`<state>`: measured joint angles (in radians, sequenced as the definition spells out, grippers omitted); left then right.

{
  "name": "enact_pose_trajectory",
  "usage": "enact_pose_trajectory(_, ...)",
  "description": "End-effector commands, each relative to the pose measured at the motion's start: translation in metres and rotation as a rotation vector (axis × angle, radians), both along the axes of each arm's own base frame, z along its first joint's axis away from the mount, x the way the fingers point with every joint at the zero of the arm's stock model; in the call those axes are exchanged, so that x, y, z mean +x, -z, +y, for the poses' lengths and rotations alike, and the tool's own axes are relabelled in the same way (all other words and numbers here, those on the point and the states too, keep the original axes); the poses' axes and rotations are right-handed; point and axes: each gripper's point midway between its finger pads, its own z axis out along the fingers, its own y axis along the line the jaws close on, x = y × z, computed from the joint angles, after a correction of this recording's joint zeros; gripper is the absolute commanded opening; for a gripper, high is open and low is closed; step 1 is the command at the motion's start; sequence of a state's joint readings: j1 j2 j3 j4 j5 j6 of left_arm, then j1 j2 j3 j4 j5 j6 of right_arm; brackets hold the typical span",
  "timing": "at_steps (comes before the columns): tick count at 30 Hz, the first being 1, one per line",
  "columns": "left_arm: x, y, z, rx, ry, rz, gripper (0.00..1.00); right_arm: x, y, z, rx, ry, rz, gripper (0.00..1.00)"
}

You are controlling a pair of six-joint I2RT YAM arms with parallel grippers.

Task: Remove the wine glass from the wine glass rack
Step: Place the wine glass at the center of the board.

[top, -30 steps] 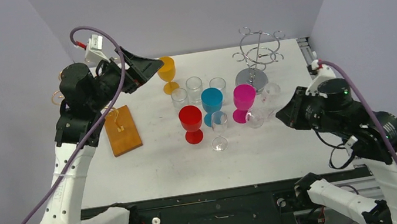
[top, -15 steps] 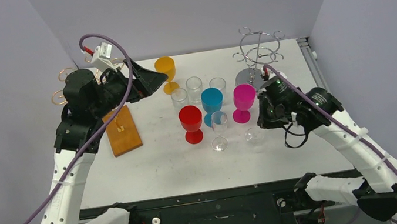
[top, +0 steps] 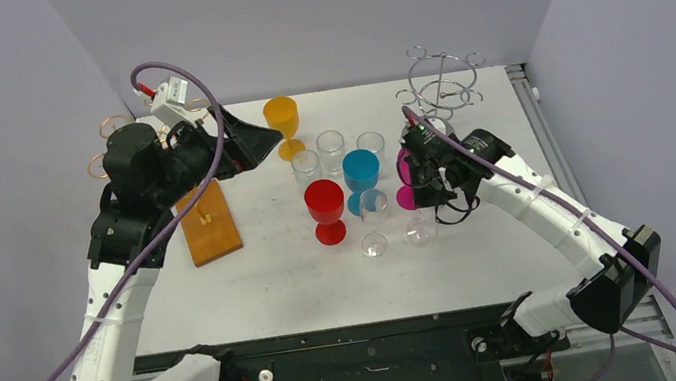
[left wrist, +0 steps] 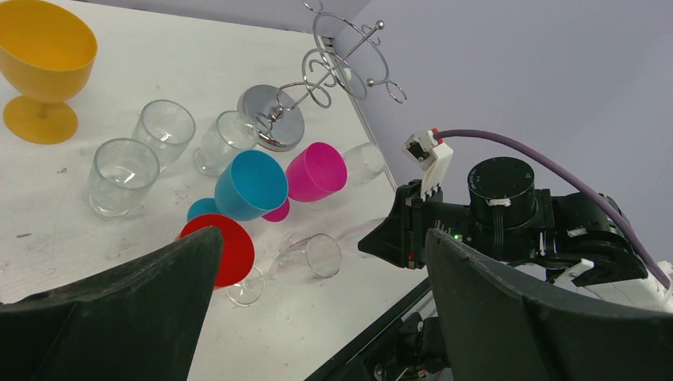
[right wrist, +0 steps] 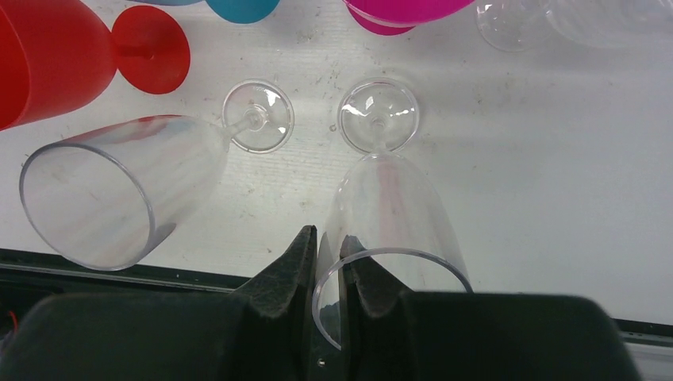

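Now my right gripper (right wrist: 328, 238) pinches the clear wine glass (right wrist: 389, 190) rim, lower centre; a tilted release could topple it onto the neighbouring glass (right wrist: 119, 190), frame left. My left gripper (top: 256, 142) gapes wide.

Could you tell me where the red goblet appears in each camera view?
Top external: red goblet at table centre, left of a clear wine glass.
Left wrist: red goblet lower left, partly hidden.
Right wrist: red goblet in the top-left corner.
Shared landmark: the clear wine glass beside it.
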<state>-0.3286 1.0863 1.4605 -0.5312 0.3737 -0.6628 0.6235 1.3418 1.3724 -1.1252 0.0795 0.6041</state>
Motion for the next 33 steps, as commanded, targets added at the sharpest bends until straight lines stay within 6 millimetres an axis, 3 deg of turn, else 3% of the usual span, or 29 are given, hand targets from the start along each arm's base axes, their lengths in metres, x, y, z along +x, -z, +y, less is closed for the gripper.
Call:
enact_pose_trajectory(1, -0.004, -0.008, 0.001, 0.012, 0.005, -0.045, 0.96, 0.015, -0.015, 0.013, 0.023, -0.039, -0.062, 0.00)
enact_pose_trajectory(17, 0.005, 0.007, -0.003, 0.012, 0.009, -0.013, 0.96, 0.022, -0.001, 0.026, 0.002, -0.087, -0.007, 0.00)
enact_pose_trajectory(26, 0.009, 0.012, -0.004, 0.011, 0.003, -0.003, 0.96, 0.025, -0.006, 0.027, -0.001, -0.094, -0.016, 0.21)
enact_pose_trajectory(33, 0.012, 0.020, -0.007, 0.024, 0.008, 0.007, 0.96, 0.027, -0.023, 0.025, 0.007, -0.087, -0.054, 0.36)
